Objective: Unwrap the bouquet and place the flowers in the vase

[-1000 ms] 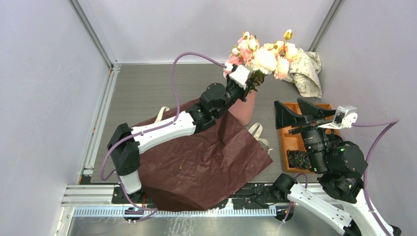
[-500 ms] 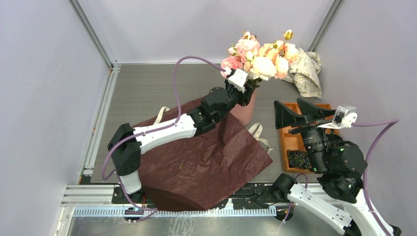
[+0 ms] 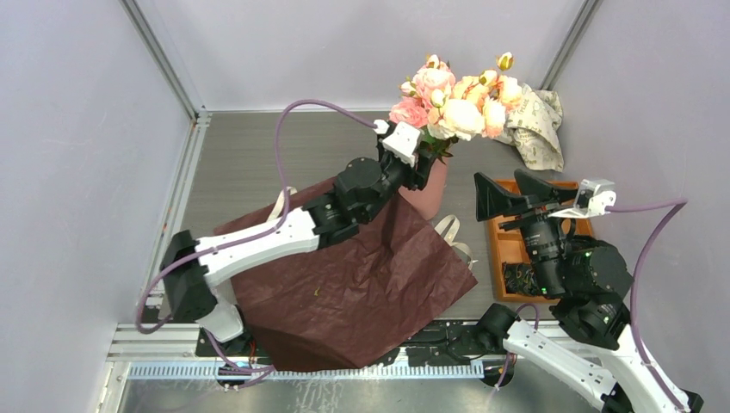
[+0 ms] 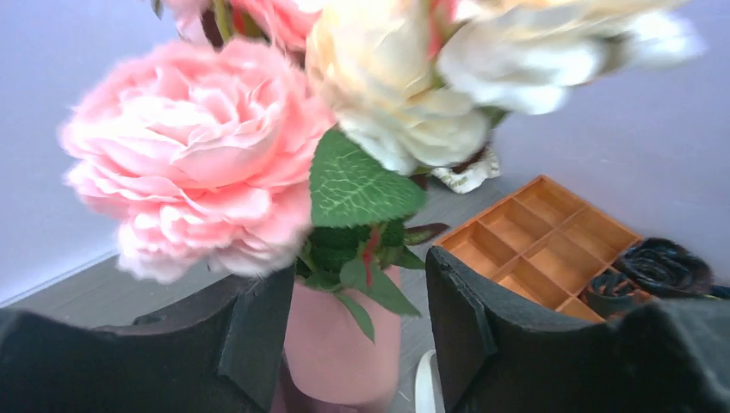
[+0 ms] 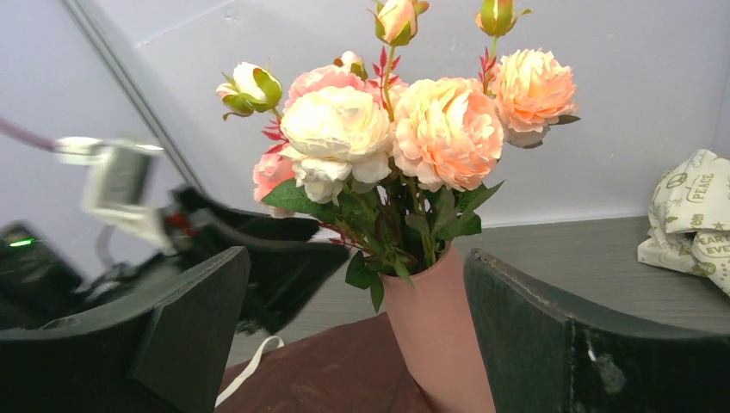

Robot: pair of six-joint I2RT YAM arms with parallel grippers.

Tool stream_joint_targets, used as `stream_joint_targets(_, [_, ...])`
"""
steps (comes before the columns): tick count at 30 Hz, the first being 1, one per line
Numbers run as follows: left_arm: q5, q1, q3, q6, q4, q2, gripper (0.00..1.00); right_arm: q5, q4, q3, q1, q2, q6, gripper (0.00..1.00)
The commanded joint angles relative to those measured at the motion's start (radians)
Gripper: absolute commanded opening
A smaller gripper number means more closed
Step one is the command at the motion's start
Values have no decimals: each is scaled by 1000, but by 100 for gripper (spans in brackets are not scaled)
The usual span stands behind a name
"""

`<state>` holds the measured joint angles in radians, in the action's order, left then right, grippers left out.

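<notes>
The flowers [image 3: 452, 96], pink, peach and cream blooms on green stems, stand in the salmon-pink vase [image 3: 433, 188] at the table's middle back. The bouquet's dark red paper [image 3: 353, 275] lies spread flat in front of the vase, with cream ribbon [image 3: 454, 231] at its edge. My left gripper [image 3: 421, 167] is open just left of the vase's rim. In the left wrist view its fingers [image 4: 258, 335] stand either side of the vase [image 4: 344, 344] without touching, leaves and flowers [image 4: 198, 163] above. My right gripper [image 3: 498, 178] hangs open to the right of the vase [image 5: 439, 327], empty, facing the flowers [image 5: 396, 129].
Crumpled cream printed paper [image 3: 538, 120] lies at the back right. An orange compartment tray [image 3: 515, 249] sits on the right under my right arm, with a dark object [image 4: 663, 267] in one compartment. Pale lavender walls close in the back and sides.
My left gripper has opened and drawn back to the left off the stems. The flowers have straightened and settled in the vase. The right gripper has shifted slightly left, still open.
</notes>
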<state>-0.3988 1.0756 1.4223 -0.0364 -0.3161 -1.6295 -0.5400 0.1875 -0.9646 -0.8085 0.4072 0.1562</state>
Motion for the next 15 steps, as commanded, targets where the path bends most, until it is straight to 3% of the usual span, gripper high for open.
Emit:
stream_joint_targets(1, [-112,98,-37,129,-17,200,58,-81,-9,-37,-1,56,27,99])
stream_joint_targets(5, [-257,198,-63,206,14,332,59,-205,3,-68,-2,107,45,99])
stream_joint_targets(10, [-587,239,37,314,124,418,58,-423,104,-201,-2,227,57,100])
stream_joint_targets(15, [-858,216,197,732,-96,363,61,-538,90,-325,-1,326,3,99])
